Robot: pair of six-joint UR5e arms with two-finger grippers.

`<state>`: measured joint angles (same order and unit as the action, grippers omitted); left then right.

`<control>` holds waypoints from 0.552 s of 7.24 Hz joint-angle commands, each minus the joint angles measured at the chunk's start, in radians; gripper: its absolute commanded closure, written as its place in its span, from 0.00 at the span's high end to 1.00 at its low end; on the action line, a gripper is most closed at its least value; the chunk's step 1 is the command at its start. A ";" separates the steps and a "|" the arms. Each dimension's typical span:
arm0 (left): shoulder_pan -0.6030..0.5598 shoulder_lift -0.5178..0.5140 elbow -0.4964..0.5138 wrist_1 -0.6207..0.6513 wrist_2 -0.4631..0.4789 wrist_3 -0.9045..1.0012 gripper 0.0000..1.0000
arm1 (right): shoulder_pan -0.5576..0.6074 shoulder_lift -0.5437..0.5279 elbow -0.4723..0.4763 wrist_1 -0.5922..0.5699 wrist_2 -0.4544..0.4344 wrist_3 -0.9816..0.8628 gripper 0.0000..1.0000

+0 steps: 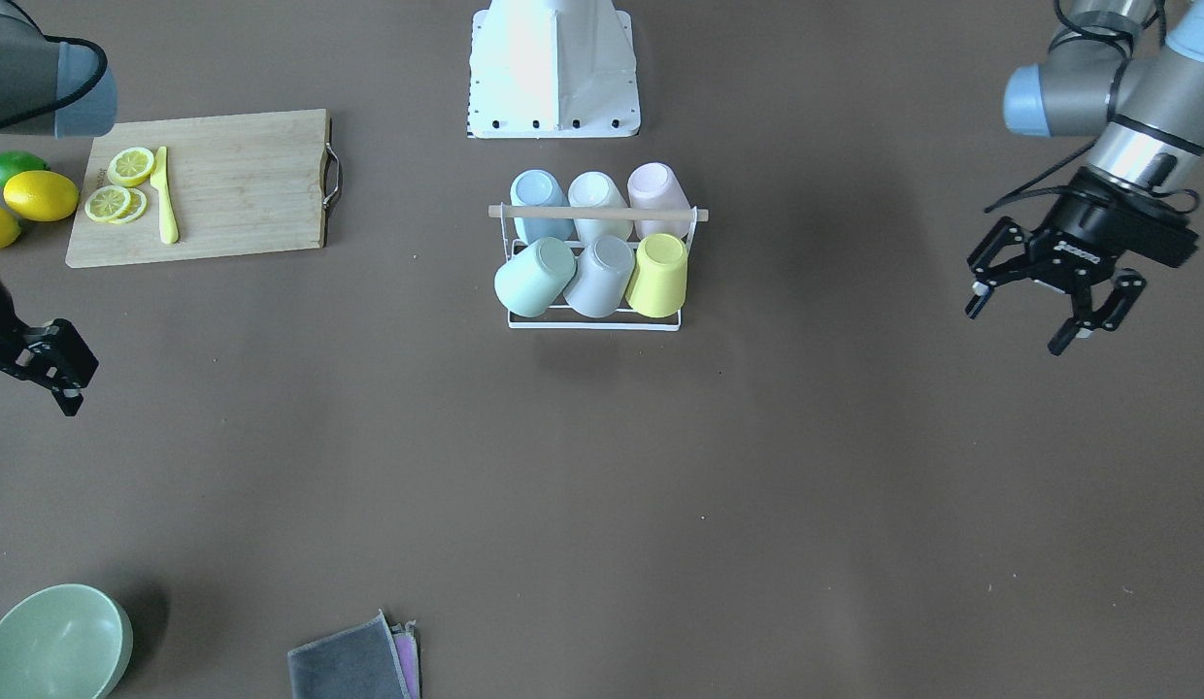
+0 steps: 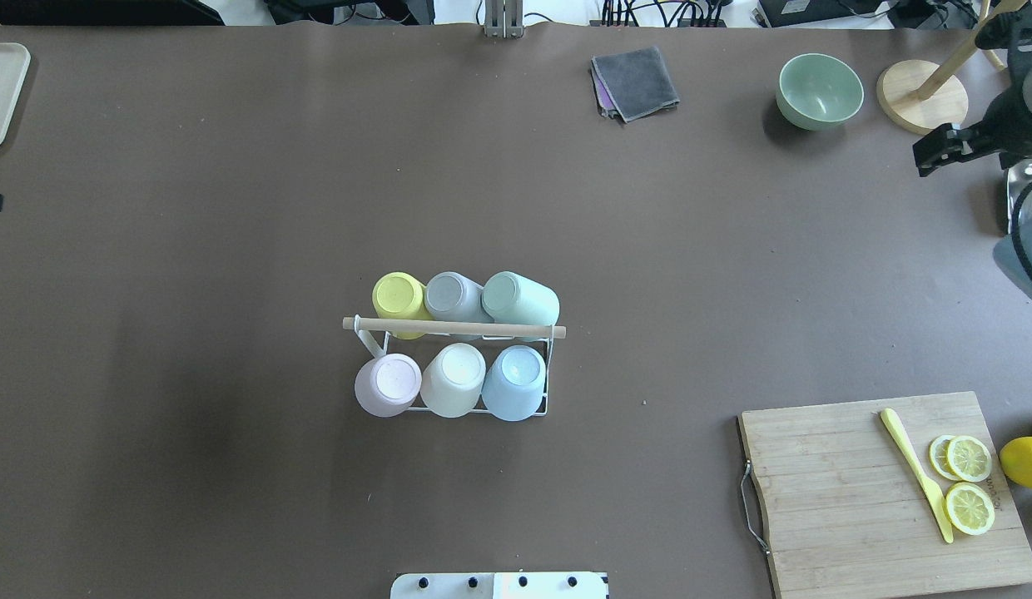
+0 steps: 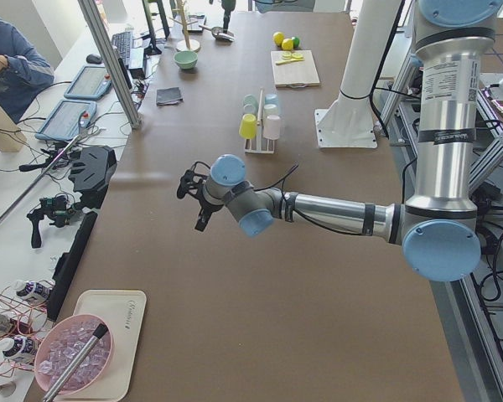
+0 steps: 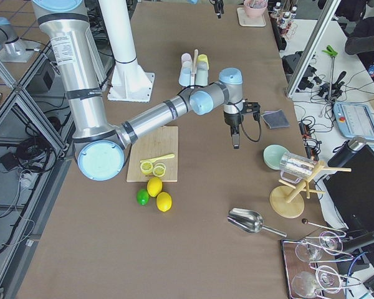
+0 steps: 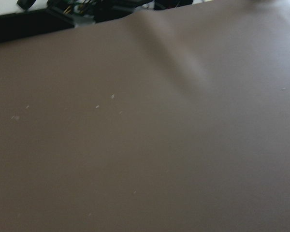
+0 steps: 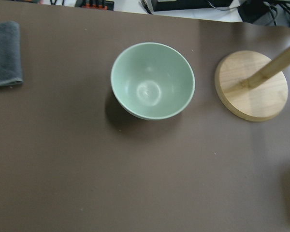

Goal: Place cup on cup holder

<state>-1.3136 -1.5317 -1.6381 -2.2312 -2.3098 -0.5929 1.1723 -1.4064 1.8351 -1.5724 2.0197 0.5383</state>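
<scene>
Six cups (image 2: 454, 378) on cup holder (image 2: 453, 327)

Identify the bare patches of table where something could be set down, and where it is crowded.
Bare: the stretch left of the cup holder; the band between it and the grey cloth; the gap before the cutting board. Crowded: the right edge, with bowl, stand, lemons.

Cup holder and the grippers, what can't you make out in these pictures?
Prongs of the cup holder: hidden by the six cups, every view.
Right gripper: cut off by the front-facing view's left edge, though open.
Left gripper: nearly off the overhead view's left edge, though plainly open front-facing.
Left wrist view: blurred, only table.
</scene>
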 commanded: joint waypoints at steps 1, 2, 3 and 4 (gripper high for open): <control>-0.169 0.010 0.020 0.399 -0.075 0.296 0.97 | 0.128 -0.092 0.001 -0.005 0.088 -0.220 1.00; -0.238 -0.001 0.023 0.585 -0.074 0.514 0.97 | 0.192 -0.145 -0.003 -0.005 0.112 -0.335 1.00; -0.286 -0.005 0.024 0.704 -0.071 0.616 0.97 | 0.257 -0.192 -0.005 -0.006 0.116 -0.438 1.00; -0.317 -0.007 0.027 0.761 -0.072 0.674 0.97 | 0.307 -0.224 -0.005 -0.006 0.163 -0.463 1.00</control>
<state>-1.5795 -1.5347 -1.6141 -1.5844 -2.3812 -0.0314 1.4085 -1.5817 1.8312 -1.5779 2.1401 0.1476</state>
